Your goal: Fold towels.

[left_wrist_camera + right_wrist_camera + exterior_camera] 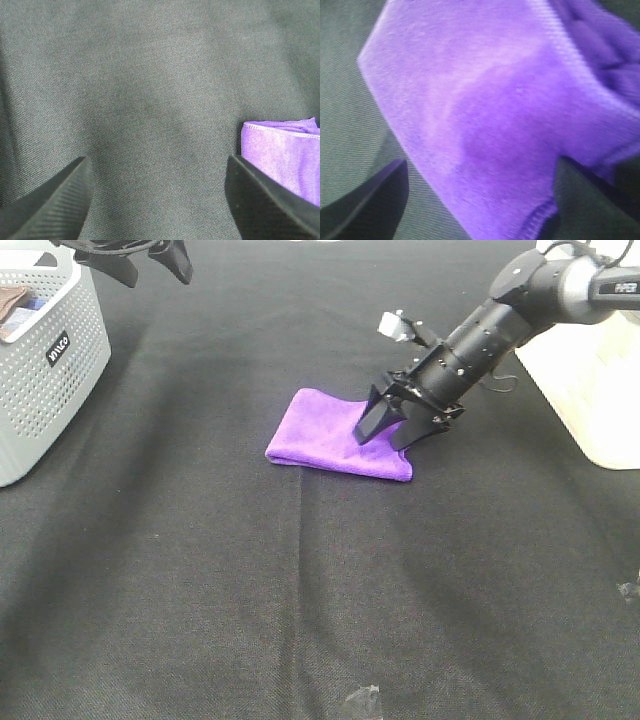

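**Colour and pattern findings**

Towel [335, 437]: bright purple throughout, with a stitched hem of the same purple. Table cover [300, 580]: black, finely woven twill texture in the wrist views. Basket [50, 370]: light grey, walls perforated in a regular dot grid, with a small black label bearing white lettering. Left gripper: black; its fingers [50, 210] in the left wrist view show fine ribbing.

seemingly plush purple microfibre towel [335, 435]
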`<state>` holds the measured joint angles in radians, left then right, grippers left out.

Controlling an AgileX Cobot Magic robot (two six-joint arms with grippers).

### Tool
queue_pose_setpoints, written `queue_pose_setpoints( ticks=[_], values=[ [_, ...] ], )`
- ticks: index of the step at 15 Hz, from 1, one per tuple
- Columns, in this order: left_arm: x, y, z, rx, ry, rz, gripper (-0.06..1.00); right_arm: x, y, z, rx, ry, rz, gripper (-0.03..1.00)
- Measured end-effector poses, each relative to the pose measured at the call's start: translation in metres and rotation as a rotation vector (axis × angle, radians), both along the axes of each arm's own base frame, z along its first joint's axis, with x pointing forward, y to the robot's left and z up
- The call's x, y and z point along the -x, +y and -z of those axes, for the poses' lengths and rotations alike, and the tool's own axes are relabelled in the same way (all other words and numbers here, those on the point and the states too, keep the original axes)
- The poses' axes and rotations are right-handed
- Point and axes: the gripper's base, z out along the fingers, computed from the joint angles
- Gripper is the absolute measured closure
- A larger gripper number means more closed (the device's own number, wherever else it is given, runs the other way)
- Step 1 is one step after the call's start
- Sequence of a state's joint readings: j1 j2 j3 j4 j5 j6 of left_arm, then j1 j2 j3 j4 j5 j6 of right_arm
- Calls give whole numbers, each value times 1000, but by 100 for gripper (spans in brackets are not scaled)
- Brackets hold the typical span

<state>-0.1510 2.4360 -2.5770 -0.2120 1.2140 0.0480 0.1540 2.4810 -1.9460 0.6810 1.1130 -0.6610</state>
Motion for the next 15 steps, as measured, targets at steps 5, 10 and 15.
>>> queue_pose_setpoints(
  ticks=[5,10,15],
  values=[
    [0,-1,0,12,2,3,26,-11,10,-46,-159,-33,21,21],
    [-1,3,0,-55,-14,13,26,-18,-6,-142,18,-201,176,14],
    [19,35,-37,-196,-48,-74,24,9,-45,-223,300,-375,352,13]
  ],
)
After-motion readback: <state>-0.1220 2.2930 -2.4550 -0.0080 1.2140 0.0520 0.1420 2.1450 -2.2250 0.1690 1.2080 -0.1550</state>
